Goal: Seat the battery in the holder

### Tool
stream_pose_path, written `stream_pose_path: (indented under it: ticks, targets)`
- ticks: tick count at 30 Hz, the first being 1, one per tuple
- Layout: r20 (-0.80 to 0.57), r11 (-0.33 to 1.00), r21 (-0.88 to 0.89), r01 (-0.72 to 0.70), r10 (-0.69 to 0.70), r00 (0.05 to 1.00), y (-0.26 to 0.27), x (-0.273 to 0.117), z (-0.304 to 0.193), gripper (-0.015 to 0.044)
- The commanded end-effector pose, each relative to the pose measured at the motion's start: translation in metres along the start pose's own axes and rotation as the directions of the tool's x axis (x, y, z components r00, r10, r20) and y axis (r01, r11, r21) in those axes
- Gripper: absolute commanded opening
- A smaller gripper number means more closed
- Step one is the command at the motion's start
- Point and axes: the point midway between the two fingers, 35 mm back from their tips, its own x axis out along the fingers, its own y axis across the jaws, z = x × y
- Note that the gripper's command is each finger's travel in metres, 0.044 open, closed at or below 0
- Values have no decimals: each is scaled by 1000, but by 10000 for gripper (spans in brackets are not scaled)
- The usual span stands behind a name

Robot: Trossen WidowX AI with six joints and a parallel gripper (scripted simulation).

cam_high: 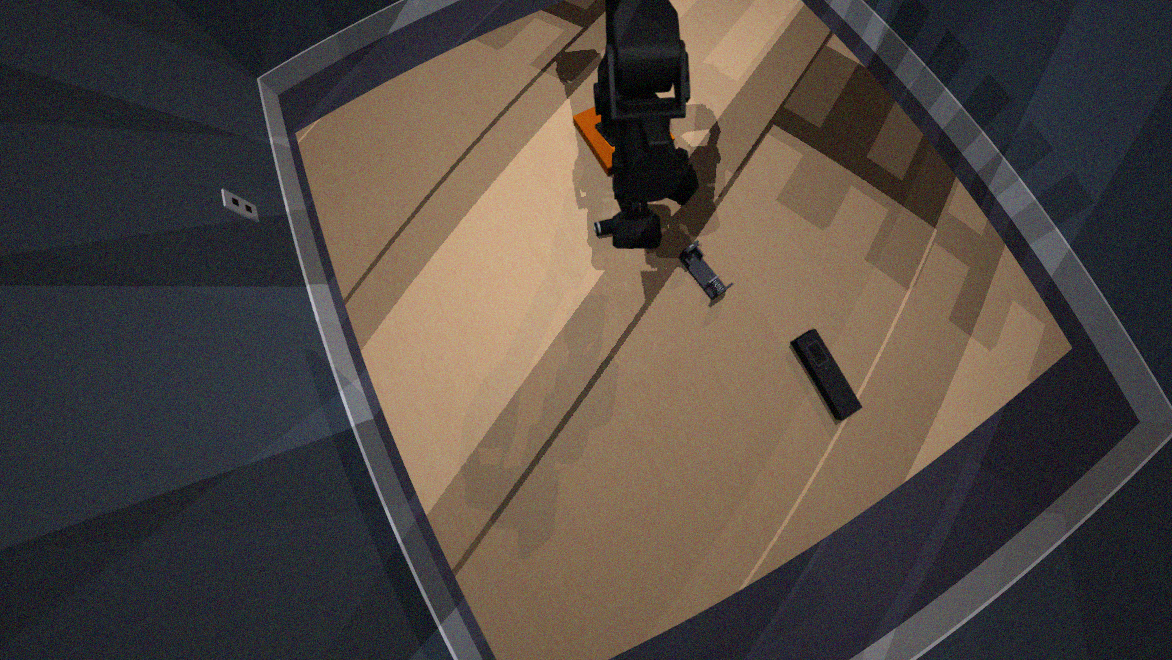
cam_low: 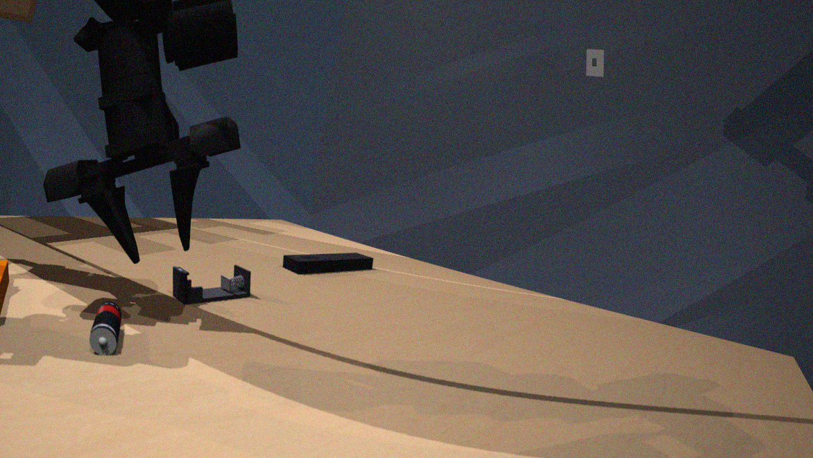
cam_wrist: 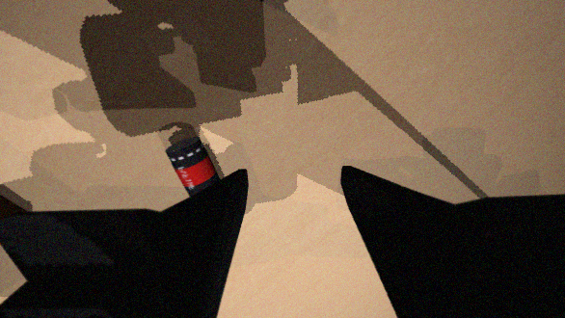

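Note:
The battery lies on its side on the table, dark with a red band. Its terminal end faces the exterior view. In the top view the arm hides part of it; in the wrist view the left finger covers its lower part. The grey holder stands empty, its spring at the right end and its notched lip wall at the left end in the exterior view. My gripper is partly open with nothing between its fingers. It hangs above the table, and the battery is left of the fingertip gap in the wrist view.
A black oblong box lies on the table beyond the holder's spring end. The arm's orange base plate is near the battery's other side. The holder is outside the wrist view. Arm shadows fall around the battery.

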Motion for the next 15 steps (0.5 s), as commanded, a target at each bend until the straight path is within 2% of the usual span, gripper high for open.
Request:
stream_pose_path:
  ticks: [1, 15]
  targets:
    - [-16, 922, -241, -302, 307, 951, 46, 7, -26, 248]
    - [-16, 922, -241, -302, 307, 951, 47, 11, -26, 248]
